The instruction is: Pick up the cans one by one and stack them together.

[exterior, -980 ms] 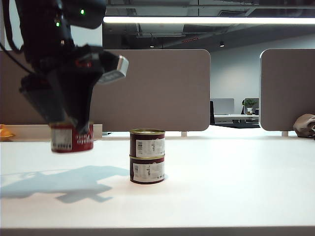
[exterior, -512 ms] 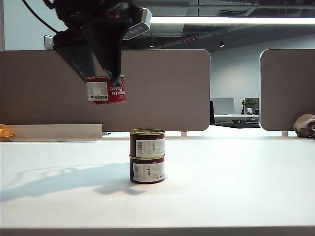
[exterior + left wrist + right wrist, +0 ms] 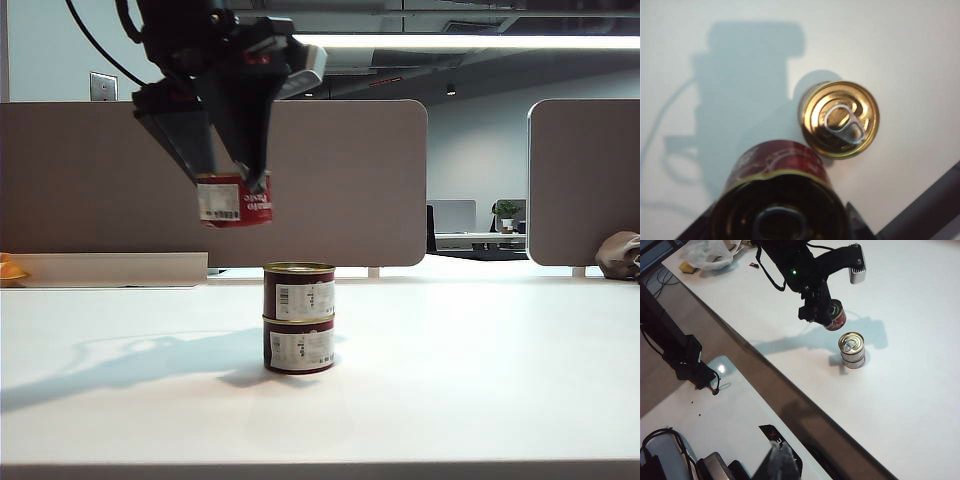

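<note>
Two dark maroon cans with white labels stand stacked mid-table, the upper can (image 3: 299,290) on the lower can (image 3: 299,346). My left gripper (image 3: 233,196) hangs in the air up and left of the stack, shut on the red Tomato Paste can (image 3: 234,201). In the left wrist view the red can (image 3: 776,172) fills the space between the fingers (image 3: 858,226), and the stack's gold pull-tab lid (image 3: 840,119) lies beyond it, off to one side. My right gripper (image 3: 782,460) is shut and empty, far from the cans over a side stand; from there the stack (image 3: 852,350) and red can (image 3: 835,317) both show.
Grey partitions (image 3: 330,180) stand behind the white table (image 3: 480,380). An orange thing (image 3: 9,268) lies at the far left edge, a brown bag (image 3: 620,255) at the far right. The table's near edge (image 3: 790,400) runs between the right gripper and the cans.
The left gripper has lifted the red can from just above the table at the left, up and to the right toward the stack. The stack has not moved.
</note>
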`<state>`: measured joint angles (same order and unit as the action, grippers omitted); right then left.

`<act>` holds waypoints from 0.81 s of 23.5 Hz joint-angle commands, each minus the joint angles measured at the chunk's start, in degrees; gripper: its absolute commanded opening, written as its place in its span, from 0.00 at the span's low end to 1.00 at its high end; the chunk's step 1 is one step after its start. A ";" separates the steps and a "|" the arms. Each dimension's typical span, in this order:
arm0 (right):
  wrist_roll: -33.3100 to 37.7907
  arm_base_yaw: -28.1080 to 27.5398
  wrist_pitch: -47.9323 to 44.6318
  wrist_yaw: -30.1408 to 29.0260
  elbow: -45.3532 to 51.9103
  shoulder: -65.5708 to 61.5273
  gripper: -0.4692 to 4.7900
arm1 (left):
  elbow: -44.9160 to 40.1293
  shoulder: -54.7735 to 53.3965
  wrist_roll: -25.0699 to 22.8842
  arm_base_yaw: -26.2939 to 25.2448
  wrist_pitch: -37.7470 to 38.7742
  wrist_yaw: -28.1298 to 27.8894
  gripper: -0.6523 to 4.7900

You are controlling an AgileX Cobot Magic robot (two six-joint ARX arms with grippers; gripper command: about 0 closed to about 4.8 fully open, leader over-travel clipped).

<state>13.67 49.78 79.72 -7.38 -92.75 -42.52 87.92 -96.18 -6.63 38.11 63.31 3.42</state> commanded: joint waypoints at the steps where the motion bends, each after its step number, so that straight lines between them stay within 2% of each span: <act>1: 0.07 -0.07 -0.33 -0.26 0.04 0.39 0.08 | 0.61 -0.50 -0.24 0.94 -2.27 0.94 0.55; 19: 0.07 -0.07 -0.35 -0.22 0.11 0.39 0.08 | 0.61 -3.61 -0.22 3.06 -7.65 3.28 0.55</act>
<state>13.67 49.78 80.05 -7.38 -92.53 -42.11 88.20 -99.77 -6.66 41.06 56.29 6.33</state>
